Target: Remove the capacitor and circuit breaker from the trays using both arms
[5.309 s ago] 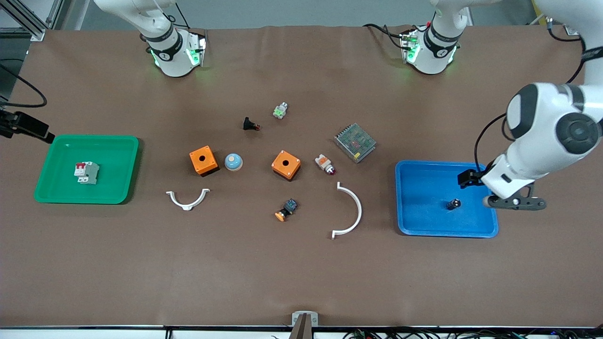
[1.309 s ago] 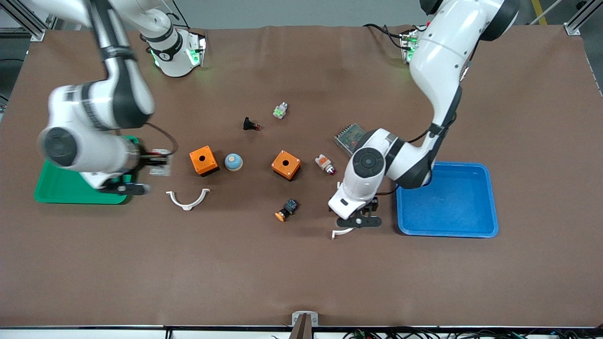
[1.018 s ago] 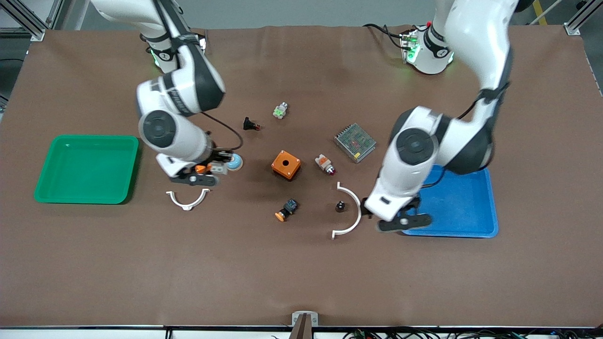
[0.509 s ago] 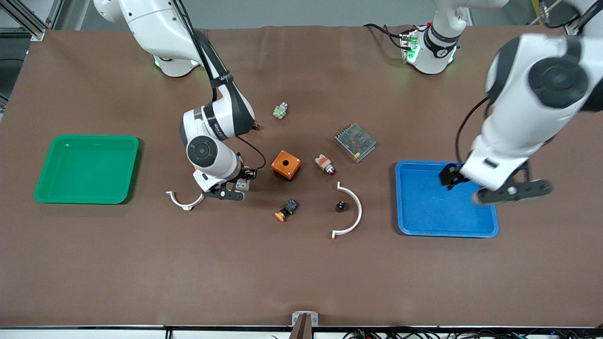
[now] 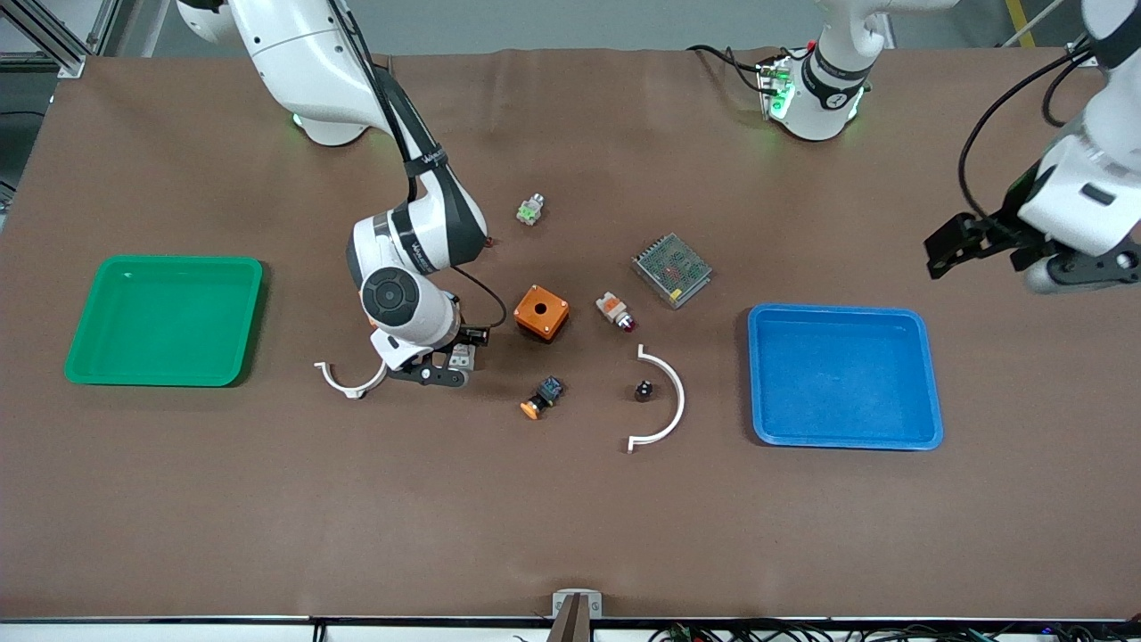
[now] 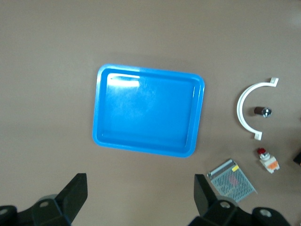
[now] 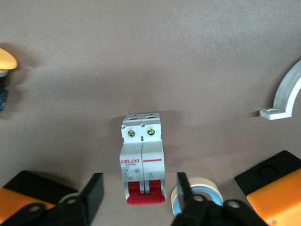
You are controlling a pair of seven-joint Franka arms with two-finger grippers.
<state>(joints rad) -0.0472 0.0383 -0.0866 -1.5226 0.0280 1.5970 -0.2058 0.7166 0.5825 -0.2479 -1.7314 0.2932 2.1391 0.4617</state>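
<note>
The breaker (image 7: 142, 162), light grey with red levers, lies on the brown table between the small white bracket (image 5: 343, 379) and the orange-capped button (image 5: 541, 398); only its edge (image 5: 461, 357) shows in the front view. My right gripper (image 5: 446, 366) is low over it and open. Its fingers (image 7: 91, 195) flank the red-lever end with gaps on both sides. The capacitor (image 5: 643, 390) sits inside the curve of the large white bracket (image 5: 670, 401) and also shows in the left wrist view (image 6: 262, 111). My left gripper (image 5: 1079, 272) is open and empty, high over the left arm's end of the table.
An empty blue tray (image 5: 842, 374) lies at the left arm's end and an empty green tray (image 5: 165, 319) at the right arm's end. An orange box (image 5: 540, 312), a white-orange part (image 5: 615, 311) and a mesh-covered unit (image 5: 672, 269) sit mid-table. A blue dome (image 7: 207, 190) is beside the breaker.
The breaker and capacitor left their trays and now sit on the table. In the last half second my left gripper rose away from the blue tray; my right gripper shifted slightly over the breaker.
</note>
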